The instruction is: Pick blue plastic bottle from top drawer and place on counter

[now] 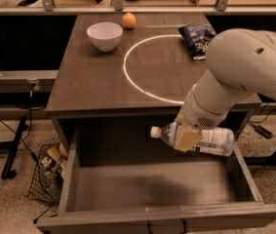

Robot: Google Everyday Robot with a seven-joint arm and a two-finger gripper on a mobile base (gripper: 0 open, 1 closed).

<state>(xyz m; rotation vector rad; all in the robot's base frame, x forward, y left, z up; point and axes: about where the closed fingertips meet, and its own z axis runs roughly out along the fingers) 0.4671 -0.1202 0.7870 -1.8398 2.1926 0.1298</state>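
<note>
**Q:** Where is the task's object, and what state is the tool in?

**A:** The clear plastic water bottle (215,141), with a white screw cap (154,131) and a pale blue-white label, lies roughly horizontal in the air, cap toward the left of the view. It hangs above the floor of the wide shallow grey wooden top drawer (142,186), which is pulled open, and just in front of the front edge of the dark grey-brown wooden desk (98,77). The tool (188,136) is clenched around the bottle's middle, with a tan finger (186,139) lying across its near side. A dark shadow lies on the drawer floor.

**Q:** Can any writing be read?

**A:** No. The bottle's label shows only pale bands. The dark blue crinkled snack bag (197,39) at the desk's far right has light print that cannot be made out.

**Q:** What is hidden or cut off?

**A:** The tool's other finger is behind the bottle. The bulky white arm (235,77) covers part of the desk's right edge and part of the glowing white circle (132,82), and it runs out of the view on the right. The drawer's dark handle (167,225) is cut by the bottom edge. A white bowl (104,35) and a small orange fruit (129,20) sit in plain view at the far left of the desk. The contents of a wire basket (47,172) on the floor are hard to make out.
</note>
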